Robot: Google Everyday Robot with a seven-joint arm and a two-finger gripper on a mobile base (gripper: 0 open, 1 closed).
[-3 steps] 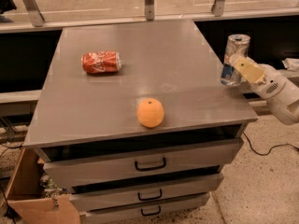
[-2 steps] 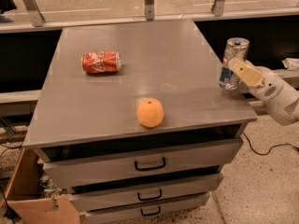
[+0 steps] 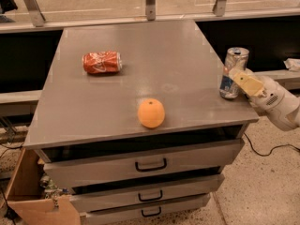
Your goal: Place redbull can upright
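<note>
Obs.: the redbull can (image 3: 233, 73) stands upright at the right edge of the counter (image 3: 154, 41), a little back from the front-right corner. Its open top faces up and its base appears to rest on the surface. It looks slightly dented but not tilted.

The gripper (image 3: 241, 80) reaches in from the right, off the counter's edge, and sits against the can's right side at mid-height. From here I cannot tell whether it is clamped on the can or has let go. The side approach makes sense to me: holding the body at mid-height keeps the can's axis vertical while the base meets the surface.

Other items: a crushed red cola can (image 3: 102, 62) lies on its side toward the back-left corner. An orange (image 3: 151, 113) sits near the front edge, about midway along it. Both are well apart from the redbull can and out of the arm's path.

Judgement: the placement looks essentially made. What remains is a sideways retreat. Risk: the can is close to the right edge, so a nudge on withdrawal could tip it or push it off.
</note>
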